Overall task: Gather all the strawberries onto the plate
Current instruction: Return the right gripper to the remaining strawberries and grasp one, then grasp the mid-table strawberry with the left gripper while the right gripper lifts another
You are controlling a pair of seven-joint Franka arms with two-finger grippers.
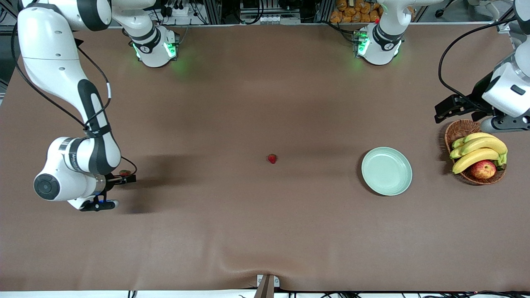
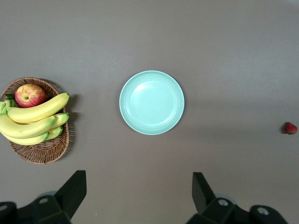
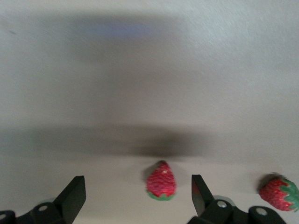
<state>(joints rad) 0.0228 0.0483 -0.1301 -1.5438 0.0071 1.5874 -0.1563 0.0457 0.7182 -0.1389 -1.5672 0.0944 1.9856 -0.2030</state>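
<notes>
Three strawberries show. One (image 3: pixel 161 182) lies on the table between the open fingers of my right gripper (image 3: pixel 138 198), untouched. A second (image 3: pixel 279 192) lies just beside one finger (image 3: pixel 201 193). In the front view my right gripper (image 1: pixel 118 188) is low over the table at the right arm's end, with one berry (image 1: pixel 124 173) peeking out beside it. The third strawberry (image 1: pixel 272 158) lies mid-table and also shows in the left wrist view (image 2: pixel 290 128). The mint-green plate (image 1: pixel 386 171) (image 2: pixel 152 102) holds nothing. My left gripper (image 1: pixel 445 109) (image 2: pixel 138 193) waits open and empty, high beside the basket.
A wicker basket (image 1: pixel 457 130) (image 2: pixel 42 151) with bananas (image 1: pixel 480 151) and an apple (image 1: pixel 483 169) stands at the left arm's end, beside the plate. The brown tablecloth wrinkles at the front edge near a clamp (image 1: pixel 267 285).
</notes>
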